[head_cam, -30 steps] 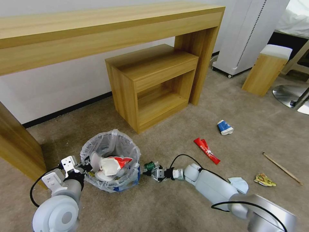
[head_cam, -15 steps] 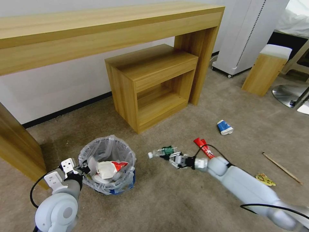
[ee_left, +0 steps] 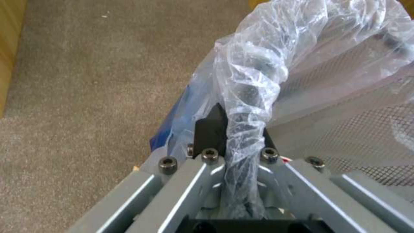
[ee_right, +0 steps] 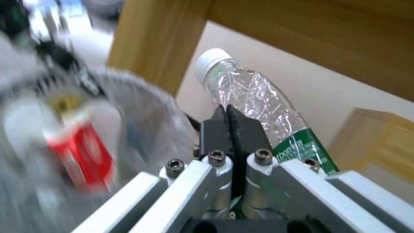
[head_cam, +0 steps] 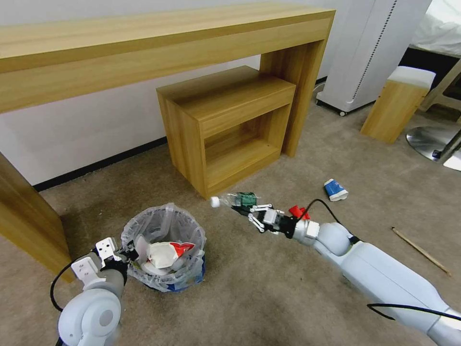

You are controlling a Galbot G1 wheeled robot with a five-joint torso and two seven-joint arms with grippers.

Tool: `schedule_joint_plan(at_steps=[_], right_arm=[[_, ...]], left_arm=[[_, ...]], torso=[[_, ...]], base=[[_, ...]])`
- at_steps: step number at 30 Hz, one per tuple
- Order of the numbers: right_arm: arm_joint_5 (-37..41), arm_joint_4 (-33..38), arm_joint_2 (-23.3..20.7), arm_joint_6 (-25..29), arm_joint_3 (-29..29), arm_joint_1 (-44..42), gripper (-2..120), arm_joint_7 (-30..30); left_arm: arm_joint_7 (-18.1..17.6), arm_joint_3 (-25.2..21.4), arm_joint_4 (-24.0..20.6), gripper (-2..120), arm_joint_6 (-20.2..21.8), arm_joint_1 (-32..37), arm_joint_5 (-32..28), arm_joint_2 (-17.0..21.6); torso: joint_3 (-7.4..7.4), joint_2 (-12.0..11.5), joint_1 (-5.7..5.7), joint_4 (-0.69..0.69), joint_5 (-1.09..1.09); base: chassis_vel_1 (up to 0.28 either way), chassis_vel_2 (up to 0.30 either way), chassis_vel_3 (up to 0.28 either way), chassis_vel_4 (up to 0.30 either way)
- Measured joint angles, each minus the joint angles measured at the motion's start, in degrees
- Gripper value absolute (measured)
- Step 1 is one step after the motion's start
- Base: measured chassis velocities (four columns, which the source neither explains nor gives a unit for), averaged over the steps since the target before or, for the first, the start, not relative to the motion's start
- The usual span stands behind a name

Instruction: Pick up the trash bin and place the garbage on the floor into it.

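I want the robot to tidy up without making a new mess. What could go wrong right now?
The right gripper pinches the crumpled plastic bottle near its label, held in the air beside the trash bin, not over it; it might slip out or land on the carpet. The left gripper grips the bin's rim through the thin bag, which could tear or slide. The bin already holds a crushed cup, so the bottle might bounce out.

hotel-like bedroom: carpet (head_cam: 269,298), desk (head_cam: 144,43), bed (head_cam: 439,29).

right gripper (head_cam: 244,210) holds a small bottle (head_cam: 235,200) above the floor (head_cam: 269,293), beside the trash bin (head_cam: 163,250).
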Motion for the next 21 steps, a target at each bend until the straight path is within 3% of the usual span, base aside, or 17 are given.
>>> schedule_joint_plan(at_steps=[3, 13, 21], right_arm=[[4.52, 3.64, 1.06, -1.49, -4.48, 1.28, 0, 2.66], [7.85, 7.05, 3.49, -2.22, -10.41, 3.49, 0, 5.86], [8.08, -0.85, 8.83, 0.13, -15.04, 5.61, 0, 5.95]], left_arm=[[-0.04, 0.00, -0.53, 1, 0.09, 0.09, 0.13, -0.48], [-0.09, 0.33, -0.82, 1, 0.14, 0.08, 0.44, -1.35], [-0.15, 0.57, -4.69, 1, 0.50, 1.48, 0.35, -1.78]], torso=[[0.00, 0.00, 0.00, -0.01, 0.00], [0.00, 0.00, 0.00, -0.01, -0.01], [0.00, 0.00, 0.00, -0.01, 0.01]], base=[[0.000, 0.000, 0.000, 0.000], [0.000, 0.000, 0.000, 0.000], [0.000, 0.000, 0.000, 0.000]])
